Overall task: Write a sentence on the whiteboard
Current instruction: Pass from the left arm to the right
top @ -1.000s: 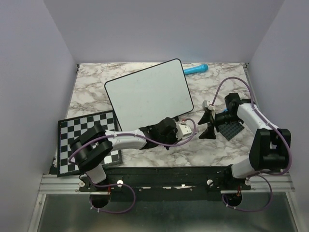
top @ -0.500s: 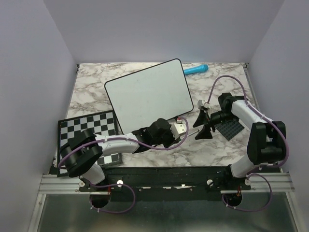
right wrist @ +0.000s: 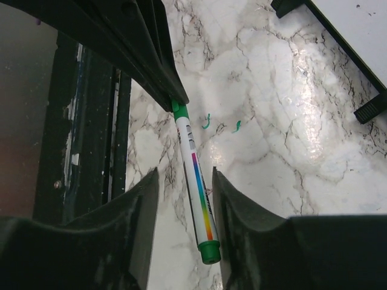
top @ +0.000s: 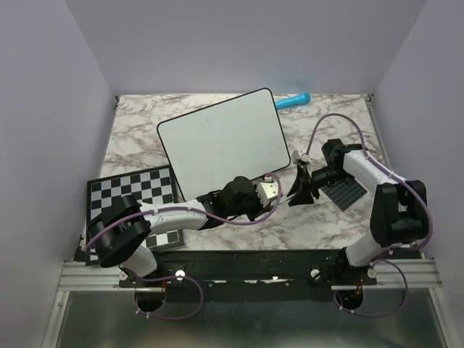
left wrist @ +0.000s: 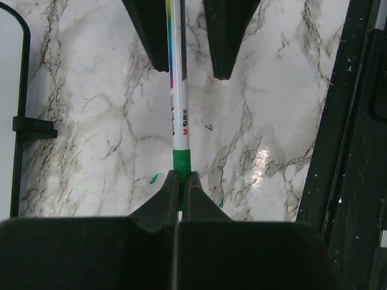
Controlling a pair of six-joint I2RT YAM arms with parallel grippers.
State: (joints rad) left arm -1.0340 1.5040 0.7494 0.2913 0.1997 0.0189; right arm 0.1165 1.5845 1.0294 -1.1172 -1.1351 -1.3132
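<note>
The whiteboard (top: 221, 141) lies tilted at the middle back of the marble table, and its face shows no sentence. Its edge shows in the left wrist view (left wrist: 7, 90) and its corner in the right wrist view (right wrist: 363, 24). A white marker (left wrist: 179, 103) with a rainbow stripe (right wrist: 196, 175) hangs level between the two arms. My left gripper (left wrist: 179, 176) (top: 278, 190) is shut on the marker's green end. My right gripper (right wrist: 184, 175) (top: 296, 190) straddles the barrel. Its jaws are partly closed, with a gap still showing on one side.
A black-and-white checkerboard (top: 134, 203) lies at the front left. A blue pen-like object (top: 293, 103) lies at the back, past the board. A dark grey studded plate (top: 344, 192) sits under the right arm. Small green marks (right wrist: 208, 121) dot the marble. A black rail (top: 254, 261) runs along the near edge.
My right gripper has moved left up to the left gripper, and its jaws have narrowed round the marker's barrel. The left arm drew back slightly, still holding the marker.
</note>
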